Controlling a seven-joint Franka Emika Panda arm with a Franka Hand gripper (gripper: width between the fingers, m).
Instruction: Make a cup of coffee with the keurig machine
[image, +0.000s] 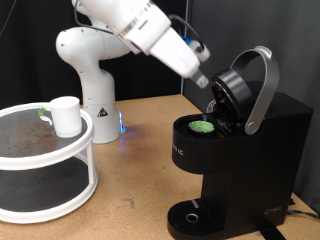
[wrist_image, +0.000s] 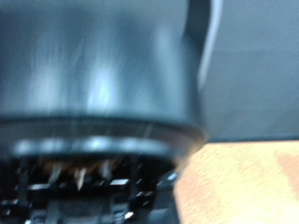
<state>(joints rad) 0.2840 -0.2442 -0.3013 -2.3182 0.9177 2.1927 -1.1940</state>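
Note:
The black keurig machine (image: 240, 150) stands at the exterior view's right with its lid and silver-grey handle (image: 262, 85) raised. A green-topped pod (image: 203, 126) sits in the open pod chamber. My gripper (image: 208, 84) is at the raised lid, just above the chamber; its fingers are too small to make out. The white cup (image: 66, 115) stands on the round rack's top shelf at the left, far from the gripper. The wrist view is filled by a blurred close-up of the machine's dark lid (wrist_image: 93, 75); no fingers show there.
A white two-tier round rack (image: 40, 185) with dark mesh shelves stands at the exterior view's left. The robot's base (image: 95, 100) is behind it. The machine's round drip base (image: 192, 216) is at the bottom. Wooden tabletop (image: 140, 170) lies between rack and machine.

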